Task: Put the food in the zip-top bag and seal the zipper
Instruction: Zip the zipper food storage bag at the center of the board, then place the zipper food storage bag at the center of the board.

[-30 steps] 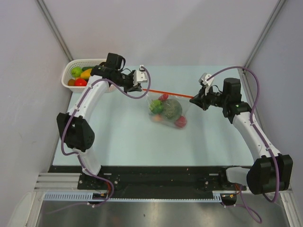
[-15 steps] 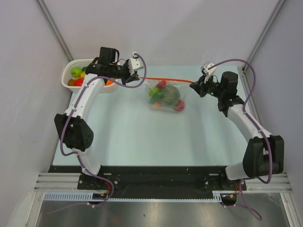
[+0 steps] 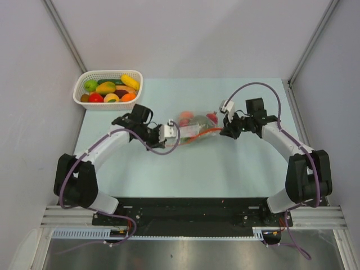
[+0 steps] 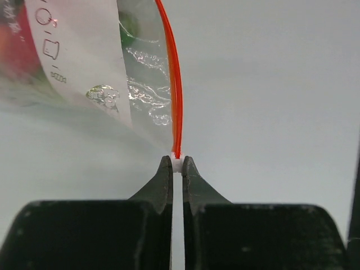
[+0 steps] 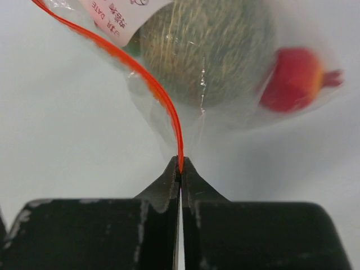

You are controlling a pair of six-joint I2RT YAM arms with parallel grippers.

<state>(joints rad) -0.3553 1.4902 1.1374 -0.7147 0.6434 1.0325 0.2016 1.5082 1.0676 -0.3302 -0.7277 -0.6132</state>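
Note:
The clear zip-top bag (image 3: 193, 128) lies on the table between my two grippers, with red and green toy food (image 3: 187, 120) inside. Its orange-red zipper (image 3: 203, 133) runs along the near edge. My left gripper (image 3: 170, 136) is shut on the zipper's white slider end (image 4: 177, 163), with the strip (image 4: 175, 84) running away from it. My right gripper (image 3: 223, 131) is shut on the other end of the zipper (image 5: 180, 162). The right wrist view shows a round green food (image 5: 209, 49) and a red food (image 5: 292, 77) through the bag.
A white lattice basket (image 3: 135, 88) at the back left holds several more toy fruits (image 3: 107, 87). Grey walls close in the table on the left, right and back.
Both grippers have come down and toward the near side with the bag. The zipper was stretched straight between them; now it sags and the bag lies on the table. The left arm has left the basket area.

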